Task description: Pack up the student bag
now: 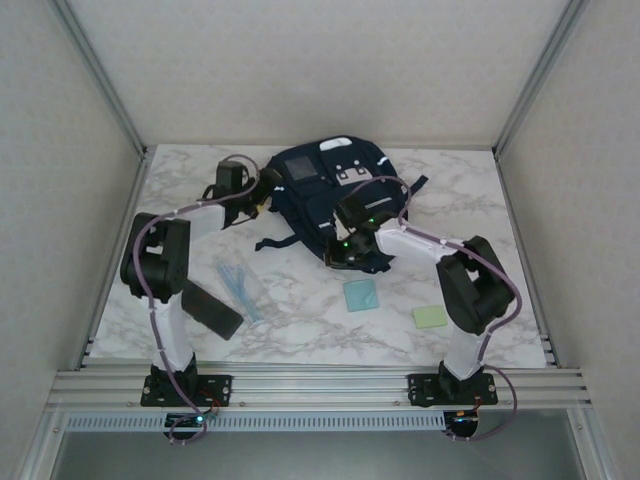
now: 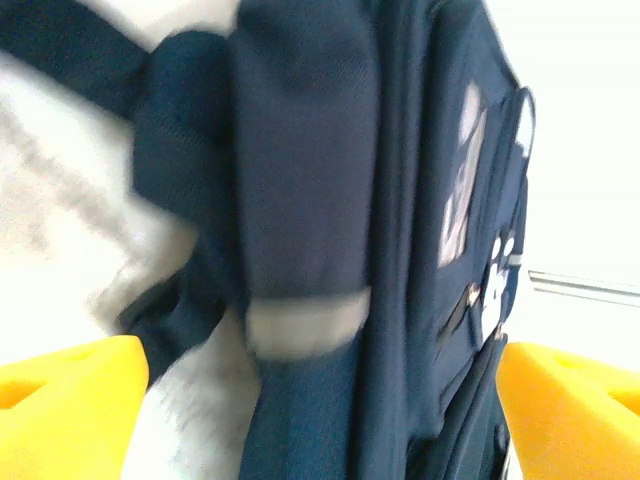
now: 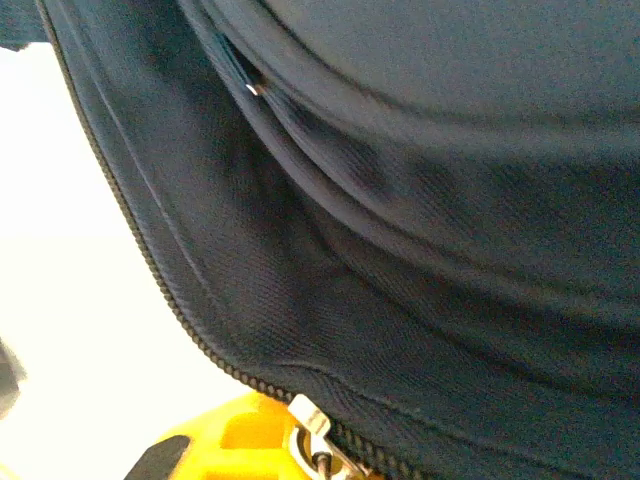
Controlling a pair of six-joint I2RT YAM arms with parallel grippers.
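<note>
The student bag (image 1: 310,185) lies flat at the middle of the desk's (image 1: 300,345) far edge. Its long axis runs from the far edge toward the near edge, with the carry handle at the far end.

The right pincer (image 1: 345,248) is at the bag's near end, just right of the middle. It is closed, and in the right wrist view the metal zip pull (image 3: 308,425) sits against its yellow pad, so it appears to be pinching that pull. From there the zip track (image 3: 130,230) climbs up and to the left across that view, with the bag's body lying ahead of the pincer.

The left pincer (image 2: 320,405) is at the bag's left flank. Its jaws stand wide apart and hold nothing. A padded strap with a grey reflective band (image 2: 305,325) lies between and ahead of the yellow fingertips (image 2: 70,405).

The next move probably turns on the zip. The right arm is the one on the pull and would have to draw it along the track. The left arm is nearer the bag's left side and is better placed to pin the fabric against that pull.
</note>
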